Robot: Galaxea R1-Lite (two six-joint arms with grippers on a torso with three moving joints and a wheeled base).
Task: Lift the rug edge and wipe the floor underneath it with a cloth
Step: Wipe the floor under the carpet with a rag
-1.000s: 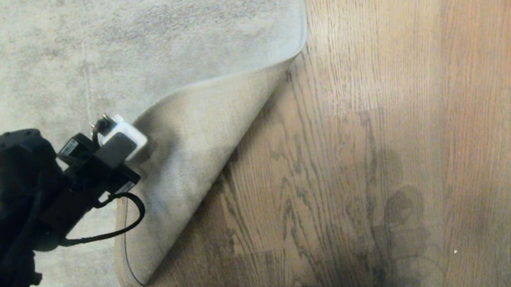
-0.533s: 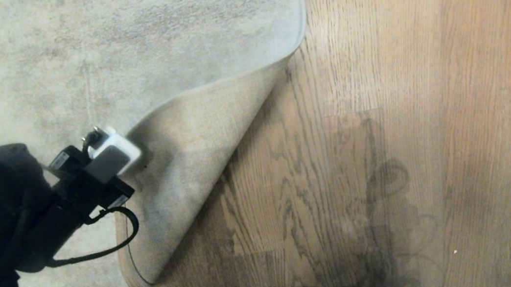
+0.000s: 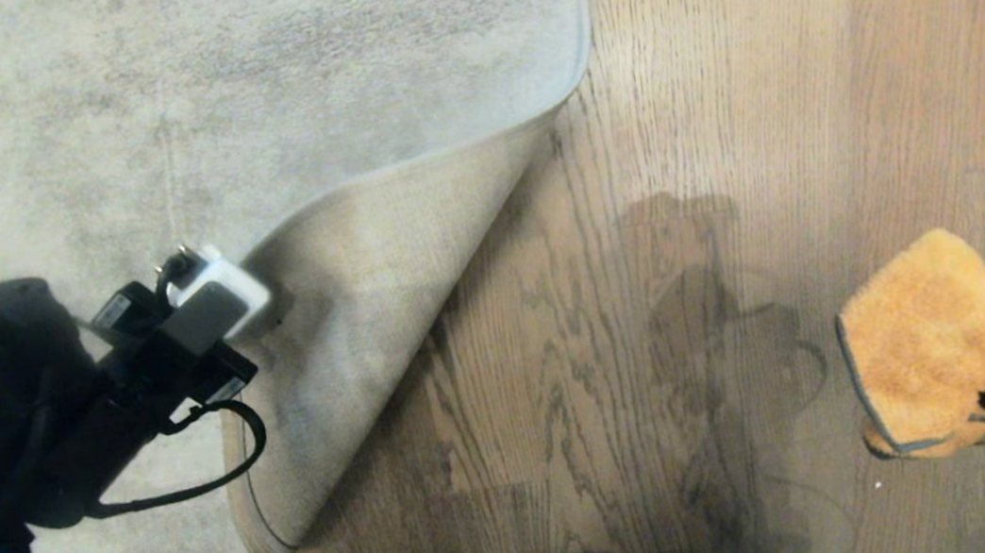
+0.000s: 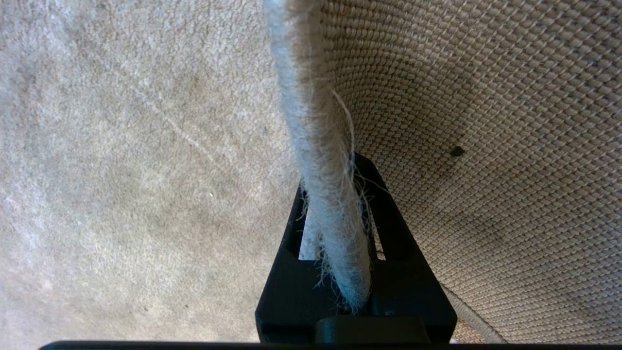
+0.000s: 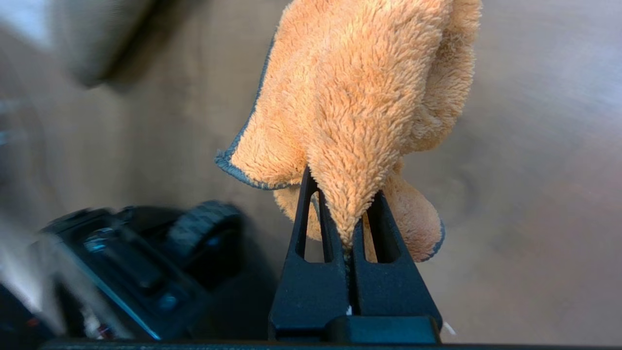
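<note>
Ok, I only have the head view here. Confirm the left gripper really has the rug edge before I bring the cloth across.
Observer: Confirmed. In the left wrist view the left gripper is shut on the rug edge, which stands between its fingers.
Operator: Tell me what's facing up on that fold.
Observer: The woven backing, with one small dark speck on it.
Operator: Check the right side's grip too.
Observer: The right wrist view shows the right gripper shut on a bunched fold of the cloth, which hangs clear above the floor.
</note>
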